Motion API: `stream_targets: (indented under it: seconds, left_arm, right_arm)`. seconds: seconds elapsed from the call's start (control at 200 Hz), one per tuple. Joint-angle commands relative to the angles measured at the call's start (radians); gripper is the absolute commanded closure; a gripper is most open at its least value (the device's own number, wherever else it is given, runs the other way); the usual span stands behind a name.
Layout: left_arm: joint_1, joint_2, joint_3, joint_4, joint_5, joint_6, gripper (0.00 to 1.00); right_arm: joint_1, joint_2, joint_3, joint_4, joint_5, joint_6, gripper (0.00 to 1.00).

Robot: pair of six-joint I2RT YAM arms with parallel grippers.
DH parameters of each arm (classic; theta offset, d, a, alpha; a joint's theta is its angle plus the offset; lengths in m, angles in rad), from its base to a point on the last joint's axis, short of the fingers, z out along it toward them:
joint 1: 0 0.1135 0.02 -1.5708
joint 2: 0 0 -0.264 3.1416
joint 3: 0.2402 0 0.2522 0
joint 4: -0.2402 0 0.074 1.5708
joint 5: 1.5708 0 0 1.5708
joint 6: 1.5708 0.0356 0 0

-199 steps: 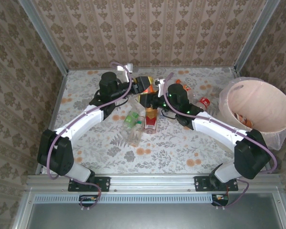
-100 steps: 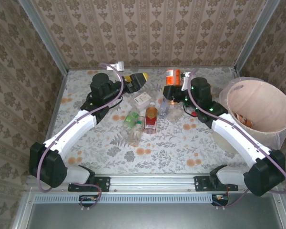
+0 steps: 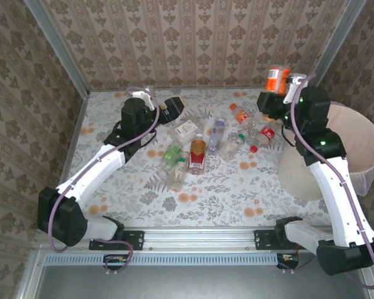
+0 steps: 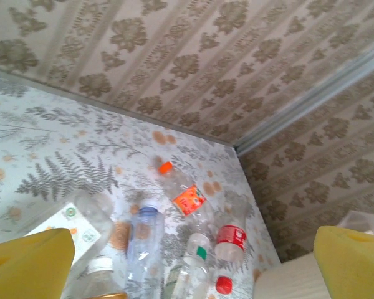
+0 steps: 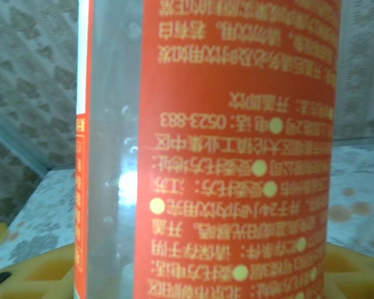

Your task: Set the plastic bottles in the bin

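Up high over the far right corner of the surface (image 3: 237, 193), the right hand (image 3: 278, 94) is clenched on one orange bottle (image 3: 277, 80), and the bottle stands upside down above the hand. From the right wrist, the orange label is very close, with the yellow pads (image 5: 37, 274) hugging the bottle low down, so the grip looks firm. The bin (image 3: 355, 134) sits lower than this hand and off to its right side, and the bottle is not yet over the opening. To do this step well, I think the hand should hold tight while it swings to its right, until the whole bottle is past the rim and over the middle of the bin. Then it should dip down a little and let go, so the bottle drops straight in and does not bounce off the edge or pull at the thin bag (image 3: 296, 131). The left hand (image 3: 173, 107) is spread wide and holds nothing. More bottles (image 3: 198, 152) lie on the surface below it and to its right, well apart from the bin. It can wait there, out of the way, and then pick the closest one.
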Motion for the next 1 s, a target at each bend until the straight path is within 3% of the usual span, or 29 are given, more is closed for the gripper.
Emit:
stream_targets:
  seconds: [0.0,0.12,0.315,0.54,0.64,0.84,0.995]
  left_arm:
    - [0.028,-0.026,-0.035,-0.016,-0.061,-0.064,0.0]
    - [0.045,-0.022,-0.057,0.002,-0.061,-0.11,0.0]
    - [0.048,-0.028,-0.076,-0.066,-0.161,-0.192,0.0]
    - [0.048,-0.031,-0.064,-0.098,-0.154,-0.159,0.0]
    - [0.048,-0.018,-0.057,-0.095,-0.132,-0.173,0.0]
    - [0.088,0.016,-0.046,-0.093,-0.067,-0.21,0.0]
    - [0.097,0.024,-0.047,-0.083,-0.052,-0.221,0.0]
  right_arm:
    - [-0.092,-0.017,0.054,-0.131,0.004,-0.042,0.58]
    - [-0.218,-0.013,0.097,-0.187,-0.072,-0.046,0.58]
    - [-0.441,-0.007,0.123,-0.266,-0.182,-0.074,0.57]
    - [-0.619,-0.009,0.104,-0.366,-0.228,-0.101,0.55]
    - [-0.652,-0.007,0.075,-0.383,-0.222,-0.098,0.54]
    - [-0.662,0.011,0.036,-0.456,-0.096,-0.116,0.53]
    - [-0.662,-0.015,-0.057,-0.42,-0.123,-0.1,0.52]
